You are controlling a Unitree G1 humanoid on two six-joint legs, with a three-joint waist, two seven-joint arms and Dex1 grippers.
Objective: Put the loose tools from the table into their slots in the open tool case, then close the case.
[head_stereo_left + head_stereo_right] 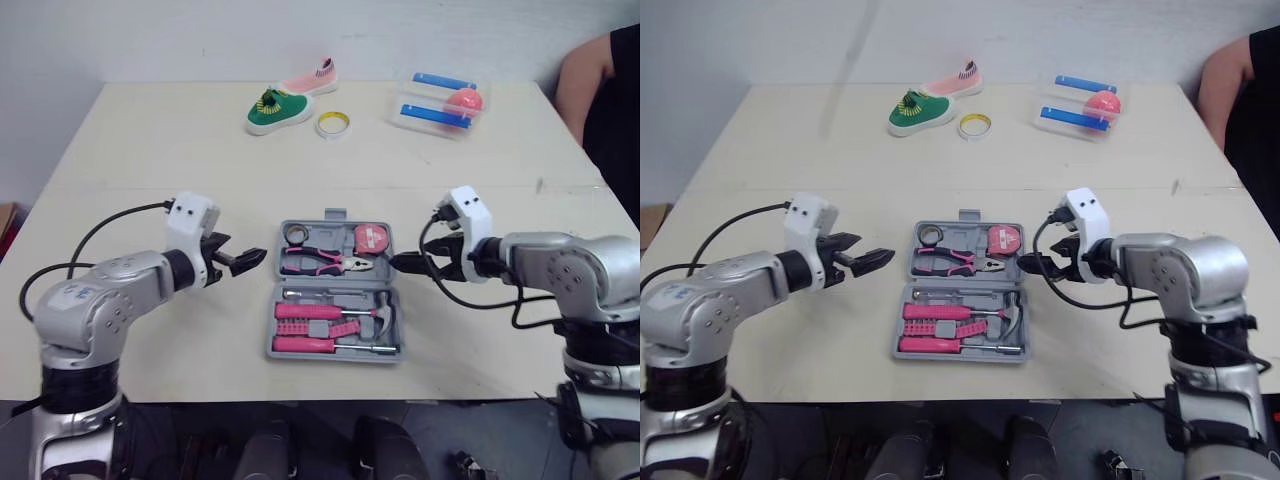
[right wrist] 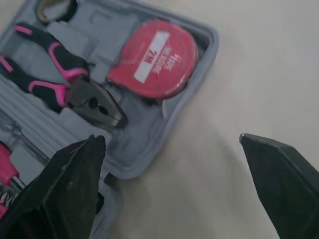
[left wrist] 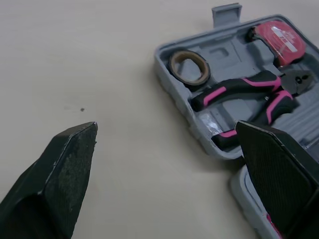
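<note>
— So, where is the tool case [image 1: 335, 357]?
— Lying open at the middle of the surface [image 1: 150, 150], close to its near edge. The near half holds pink-handled screwdrivers [image 1: 305, 311] and a hammer [image 1: 380, 310].
— And the arms?
— The left end effector [image 1: 252, 262] hovers just left of the case, fingers spread, empty. The right end effector [image 1: 398, 265] is just right of the far half, also spread wide and holding nothing.
— What's in that far half?
— A dark tape roll [image 1: 294, 234], the pliers [image 1: 318, 262] and a red tape measure [image 1: 372, 240].
— Farther back?
— A green shoe [image 1: 277, 108], a pink shoe [image 1: 312, 80], a yellow ring [image 1: 333, 123], and a clear box [image 1: 437, 103] far right, beside a person [image 1: 600, 90].
</note>
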